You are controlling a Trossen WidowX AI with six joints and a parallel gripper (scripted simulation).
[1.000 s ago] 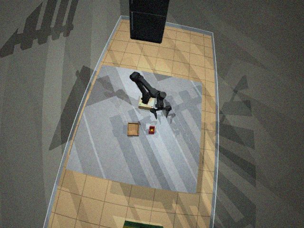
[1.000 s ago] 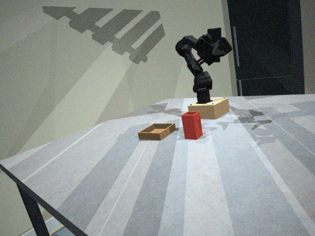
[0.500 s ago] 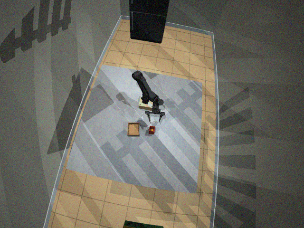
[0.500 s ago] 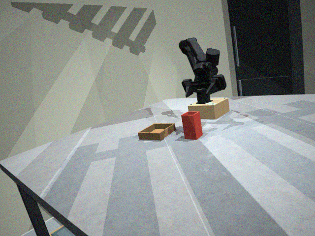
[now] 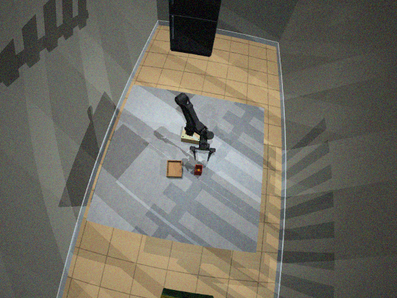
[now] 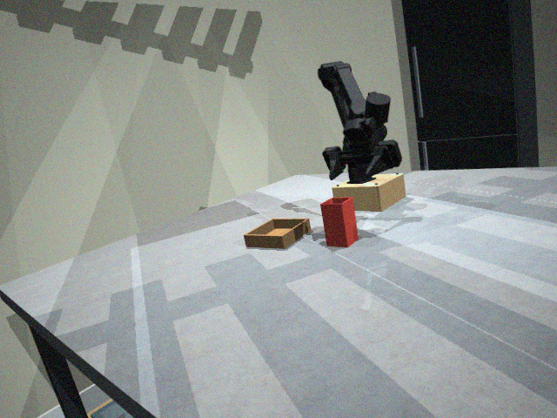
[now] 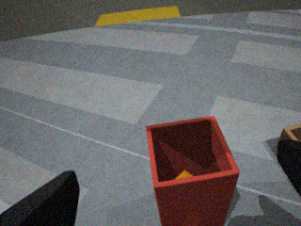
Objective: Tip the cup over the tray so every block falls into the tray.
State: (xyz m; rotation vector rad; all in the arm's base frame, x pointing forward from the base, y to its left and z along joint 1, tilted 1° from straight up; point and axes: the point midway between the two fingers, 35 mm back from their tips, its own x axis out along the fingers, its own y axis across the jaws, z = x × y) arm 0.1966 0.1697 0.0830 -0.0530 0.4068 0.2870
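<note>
Jaws (image 5: 202, 155) (image 6: 355, 172) spread wide, nothing held. Red cup (image 5: 198, 169) (image 6: 339, 222) (image 7: 195, 198) upright on desk (image 5: 224, 205) (image 6: 270, 324) (image 7: 85, 94), ahead of jaws. Should center first, lower level, straddle opposite walls, then close without nudging it.

A matte black robot arm (image 5: 192, 117) (image 6: 352, 97) shows chunky, angular links, rounded joint housings, a stubby cylindrical part near its wrist, and a two-fingered black gripper (image 5: 202, 158) (image 6: 351, 176) (image 7: 181, 181) with tapering fingers.
</note>
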